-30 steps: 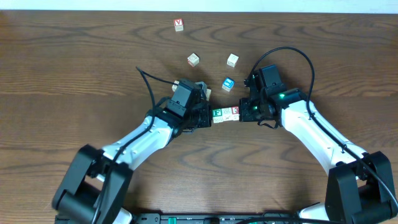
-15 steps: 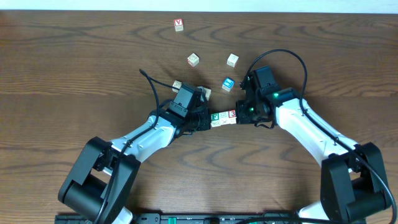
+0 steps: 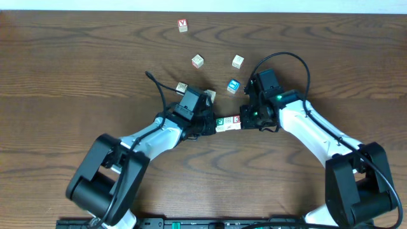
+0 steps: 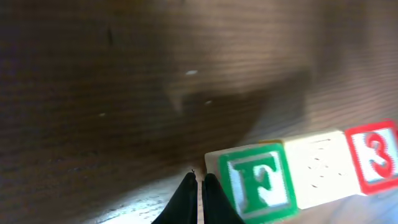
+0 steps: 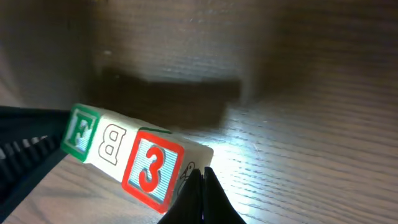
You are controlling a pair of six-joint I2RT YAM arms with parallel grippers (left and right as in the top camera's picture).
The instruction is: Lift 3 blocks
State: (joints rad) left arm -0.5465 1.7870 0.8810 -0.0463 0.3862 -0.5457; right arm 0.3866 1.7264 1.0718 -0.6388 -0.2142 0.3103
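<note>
Three blocks form one row end to end: a green-faced "F" block (image 4: 258,182) (image 5: 79,132) (image 3: 220,121), a pale block (image 4: 320,165) (image 5: 112,143) (image 3: 228,120) and a red-faced "3" block (image 4: 373,155) (image 5: 152,168) (image 3: 236,118). My left gripper (image 4: 199,182) (image 3: 213,124) is shut, its tips pressed against the F block's outer end. My right gripper (image 5: 202,175) (image 3: 244,117) is shut too, pressing the 3 block's outer end. The row is squeezed between the two, tilted. It hangs above the wooden table (image 3: 76,76), its shadow lying apart from it.
A blue-faced cube (image 3: 233,85) sits just behind the row near the right wrist. Two pale cubes (image 3: 198,60) (image 3: 238,61) and a red "V" cube (image 3: 183,25) lie farther back. Two more cubes (image 3: 181,87) (image 3: 210,94) rest beside the left wrist.
The squeezed row has come down a little and tilted. Both wrists have moved lower, still pressing its ends.
</note>
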